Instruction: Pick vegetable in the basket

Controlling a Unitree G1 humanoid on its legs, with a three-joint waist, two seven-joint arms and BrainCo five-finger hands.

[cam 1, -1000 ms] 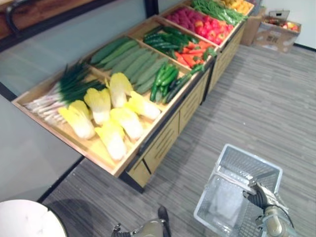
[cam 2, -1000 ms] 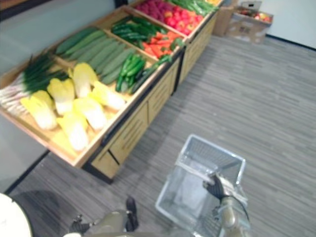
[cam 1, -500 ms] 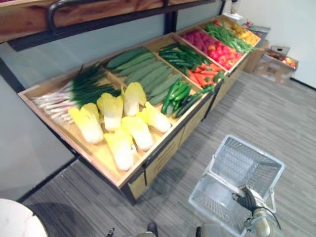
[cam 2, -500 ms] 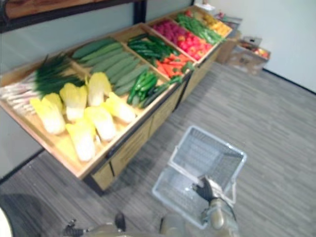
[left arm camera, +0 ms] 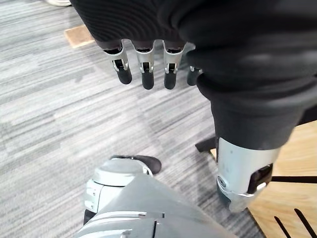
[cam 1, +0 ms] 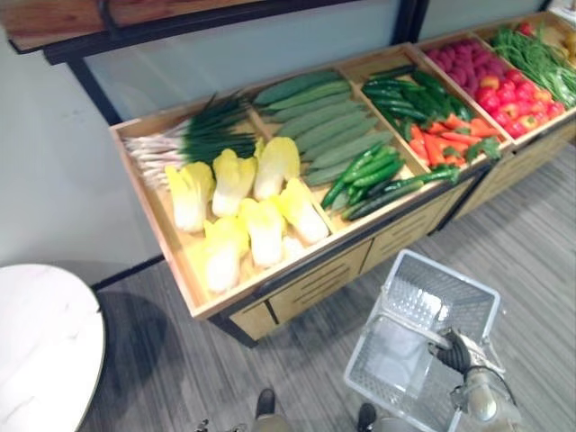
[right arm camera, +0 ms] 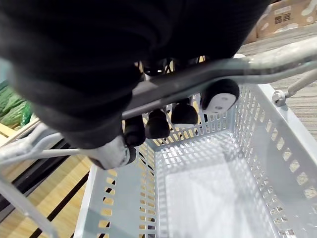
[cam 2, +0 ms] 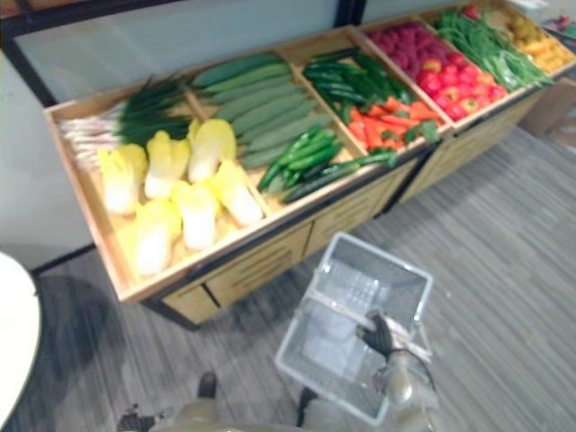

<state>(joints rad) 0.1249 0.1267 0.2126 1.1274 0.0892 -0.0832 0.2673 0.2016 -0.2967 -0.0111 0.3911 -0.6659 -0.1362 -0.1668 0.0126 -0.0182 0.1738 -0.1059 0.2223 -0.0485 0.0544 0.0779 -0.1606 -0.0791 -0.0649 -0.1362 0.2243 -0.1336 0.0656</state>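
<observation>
1. Since the basket point(cam 1: 450, 273) is empty and hangs from your right robot hand point(cam 1: 459, 353), whose fingers are curled round its handle point(right arm camera: 208, 74), the step in hand looks like the first pick.
2. That pick falls to your left robot hand point(left arm camera: 144, 67), which hangs above the floor point(cam 1: 162, 378) with its fingers straight and nothing in them.
3. Every vegetable lies on the wooden desk point(cam 1: 310, 283). Napa cabbages point(cam 1: 265, 232) fill the bin at its left end, with scallions point(cam 1: 184, 135) behind them. Cucumbers point(cam 1: 328, 126) and green peppers point(cam 1: 360, 171) come next, and carrots point(cam 1: 445, 144) lie further to your right.
4. Go for a front-row cabbage, which is probably the easiest reach. It is bulky, so spread the fingers wide and wrap its middle rather than pinching leaves.
5. Hold the basket level and near the desk front, so the carry is short.
6. The bins have raised wooden lips, so lift clear before drawing back.
7. As for the room, a pale wall point(cam 1: 54, 180) backs the desk, and a white round tabletop point(cam 1: 40, 342) sits to your left, well apart from the basket.
</observation>
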